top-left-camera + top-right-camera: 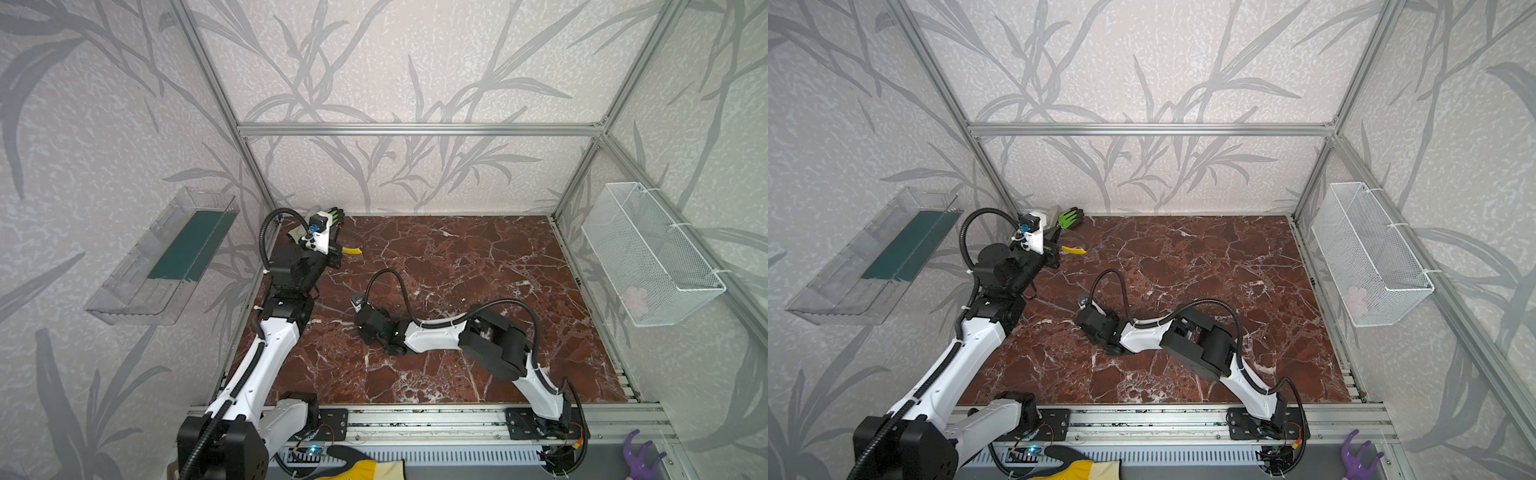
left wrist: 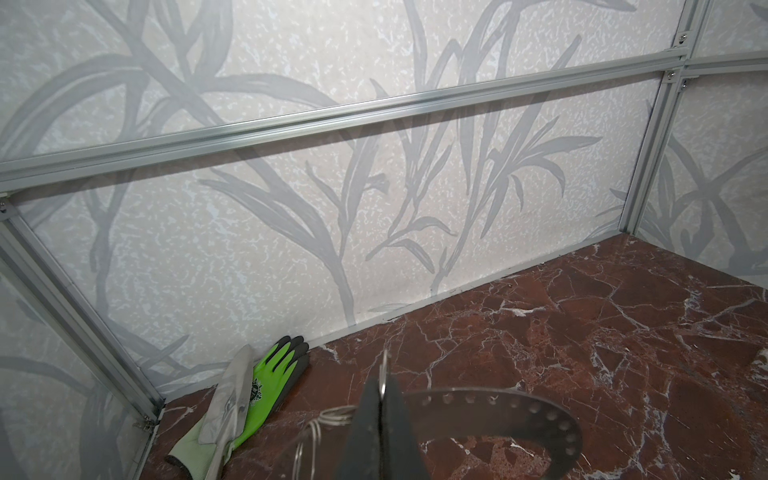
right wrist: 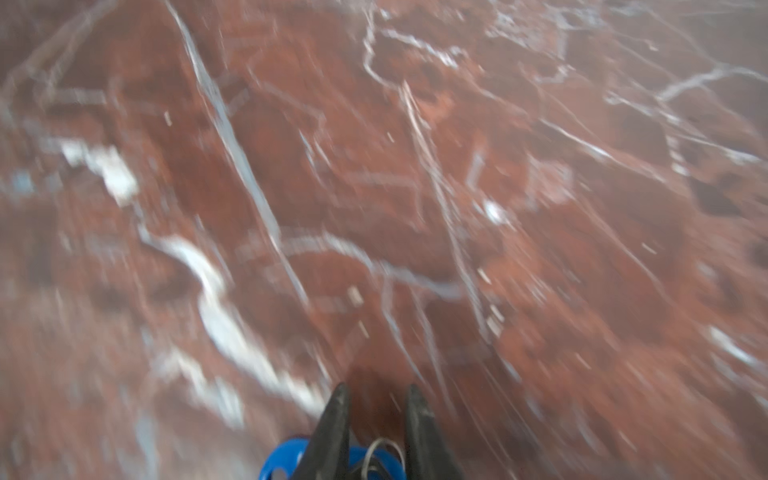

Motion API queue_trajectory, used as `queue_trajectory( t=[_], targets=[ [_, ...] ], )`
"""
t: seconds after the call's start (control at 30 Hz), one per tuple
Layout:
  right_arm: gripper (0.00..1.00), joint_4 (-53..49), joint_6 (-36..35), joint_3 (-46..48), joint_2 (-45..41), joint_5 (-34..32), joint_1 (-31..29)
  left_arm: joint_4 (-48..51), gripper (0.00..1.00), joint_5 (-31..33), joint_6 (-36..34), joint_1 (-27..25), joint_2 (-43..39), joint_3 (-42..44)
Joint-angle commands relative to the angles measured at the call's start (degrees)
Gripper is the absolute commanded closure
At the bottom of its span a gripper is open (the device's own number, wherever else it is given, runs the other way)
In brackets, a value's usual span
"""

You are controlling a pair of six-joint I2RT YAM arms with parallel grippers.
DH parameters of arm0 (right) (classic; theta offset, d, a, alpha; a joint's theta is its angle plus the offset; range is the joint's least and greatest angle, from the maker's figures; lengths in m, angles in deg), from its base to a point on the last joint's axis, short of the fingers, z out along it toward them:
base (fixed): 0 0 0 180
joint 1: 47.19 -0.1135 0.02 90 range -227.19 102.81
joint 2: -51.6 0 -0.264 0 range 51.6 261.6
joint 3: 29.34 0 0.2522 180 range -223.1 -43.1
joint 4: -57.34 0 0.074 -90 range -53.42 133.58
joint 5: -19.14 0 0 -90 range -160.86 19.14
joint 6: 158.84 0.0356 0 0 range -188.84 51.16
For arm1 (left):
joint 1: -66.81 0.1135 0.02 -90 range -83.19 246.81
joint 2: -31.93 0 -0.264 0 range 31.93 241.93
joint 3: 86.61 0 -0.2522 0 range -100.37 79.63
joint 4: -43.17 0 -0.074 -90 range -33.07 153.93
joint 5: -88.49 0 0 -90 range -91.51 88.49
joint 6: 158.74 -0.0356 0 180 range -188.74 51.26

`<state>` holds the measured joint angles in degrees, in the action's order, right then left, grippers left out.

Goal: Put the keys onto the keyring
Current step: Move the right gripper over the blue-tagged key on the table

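My left gripper point(image 2: 382, 390) is shut on the thin edge of the keyring point(image 2: 498, 405), a grey hoop with a dotted rim. In both top views this gripper point(image 1: 337, 254) sits near the back left corner, and the hoop's yellow arc point(image 1: 353, 250) point(image 1: 1074, 250) sticks out beside it. Thin wire loops point(image 2: 328, 415) hang by the jaws. My right gripper point(image 3: 378, 392) point(image 1: 356, 300) is low over the middle of the marble table point(image 1: 457, 257). A key with a blue head point(image 3: 286, 459) and a small wire ring sits between its fingers near their base. The fingertips stand slightly apart, and the table behind is blurred.
A green-and-black glove point(image 2: 274, 374) point(image 1: 334, 214) and a pale glove point(image 2: 232, 399) lie in the back left corner. A clear bin point(image 1: 162, 257) hangs on the left wall, a white wire basket point(image 1: 652, 253) on the right. A yellow glove point(image 1: 365, 467) lies at the front rail.
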<state>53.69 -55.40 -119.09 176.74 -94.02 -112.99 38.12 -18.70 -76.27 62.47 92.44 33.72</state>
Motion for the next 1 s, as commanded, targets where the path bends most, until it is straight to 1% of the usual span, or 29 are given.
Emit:
queue_trajectory(
  t=[0.0,0.03,0.1,0.13,0.17,0.2,0.3,0.37,0.43,0.53,0.63,0.7,0.73,0.83,0.97],
  targets=[
    [0.79,-1.5,-6.4,9.9,-5.5,-1.5,0.0,-0.5,1.00,-0.5,-1.1,-0.1,-1.7,-0.2],
    [0.80,-0.8,-7.4,12.3,-7.4,-1.6,0.2,-0.6,1.00,-0.4,-1.0,-0.1,-1.7,-0.1],
    [0.79,0.3,-9.5,16.9,-11.3,1.9,1.5,-0.8,1.00,-0.5,-1.0,-0.1,-1.5,-0.1],
    [0.75,0.7,-9.3,18.7,-12.8,2.8,2.1,-0.9,1.00,-0.5,-1.0,-0.1,-1.3,-0.1],
    [0.68,2.2,-10.1,20.7,-14.5,6.5,3.1,-1.3,1.00,-0.7,-0.7,-0.1,-1.1,-0.1],
    [0.62,4.1,-11.2,22.5,-16.3,9.3,4.2,-1.8,1.00,-1.0,-0.3,-0.1,-0.9,-0.1],
    [0.58,6.5,-12.2,25.8,-21.1,13.5,6.4,-2.6,1.00,-1.7,0.6,-0.2,-0.3,-0.5],
    [0.57,5.7,-11.2,25.9,-23.3,14.7,8.1,-2.7,1.00,-2.1,0.6,-0.2,0.0,-0.8],
    [0.57,3.1,-9.4,23.9,-23.8,17.3,9.2,-2.7,1.00,-2.3,0.7,-0.2,0.3,-1.1],
    [0.57,-3.6,-7.0,18.3,-21.3,20.9,9.2,-2.9,1.00,-2.8,1.0,-0.2,0.7,-1.2],
    [0.58,-10.4,-2.5,14.4,-19.6,21.5,9.2,-3.1,1.00,-2.7,1.2,-0.3,0.8,-1.2],
    [0.59,-10.1,-1.1,15.4,-20.6,22.6,9.2,-3.1,1.00,-3.0,1.0,-0.3,0.9,-1.3],
    [0.59,-8.3,-0.9,17.0,-21.7,23.3,9.3,-2.9,1.00,-3.4,0.6,-0.4,1.0,-1.4],
    [0.62,-3.5,-2.2,22.8,-25.1,24.1,9.4,-2.5,1.00,-5.0,0.0,-0.4,1.0,-1.4],
    [0.68,-5.2,-2.9,25.9,-27.0,29.8,10.8,-2.4,1.00,-6.5,-0.5,-0.9,1.4,-1.1]
  ],
)
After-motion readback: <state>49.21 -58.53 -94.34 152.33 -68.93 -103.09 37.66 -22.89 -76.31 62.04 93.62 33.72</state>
